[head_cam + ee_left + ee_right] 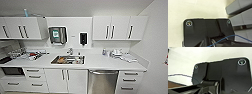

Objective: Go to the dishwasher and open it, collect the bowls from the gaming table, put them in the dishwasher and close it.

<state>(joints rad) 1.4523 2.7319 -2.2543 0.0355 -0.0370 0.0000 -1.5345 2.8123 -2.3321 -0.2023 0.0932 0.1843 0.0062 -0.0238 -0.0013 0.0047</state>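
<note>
Gripper states can't be told from either wrist view; dishwasher [103,82] sits shut under the counter [110,65], right of the sink [68,60]. Risk: grabbing a neighbouring drawer handle [130,73] instead

Before us: long white countertop [100,63], with inset stainless-steel sink [68,60] holding dishes; wire dish rack [17,53] at its left end; pale clutter of small items [120,55] toward its right.

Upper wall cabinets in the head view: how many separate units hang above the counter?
2: one upper wall cabinet left of the paper towel dispenser, one right of the soap dispenser.
</note>
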